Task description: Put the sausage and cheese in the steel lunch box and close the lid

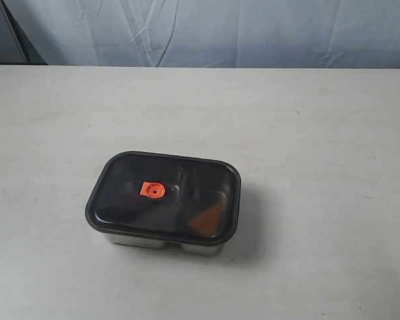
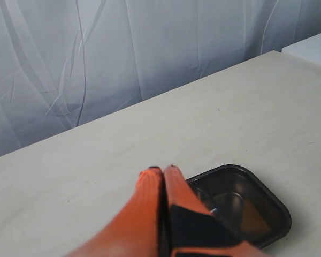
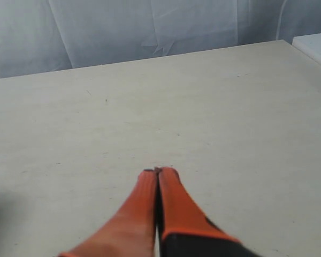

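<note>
The steel lunch box (image 1: 143, 240) sits on the table (image 1: 320, 120). The dark lid (image 1: 163, 200) lies flat on top of it and covers it edge to edge. An orange valve tab (image 1: 153, 190) sits in the middle of the lid. Through the lid, the cheese (image 1: 207, 219) shows as an orange shape in the smaller part of the box. The sausage is too dim to pick out. The box's long side runs across the exterior view.

The left gripper (image 2: 163, 169) has its jaws pressed together with nothing in them. The box lies well below and beyond its tips. The right gripper (image 3: 158, 171) is pinched closed and empty too, and its view has no box in it. So the left arm looks nearer if the lid needs a push down.
</note>
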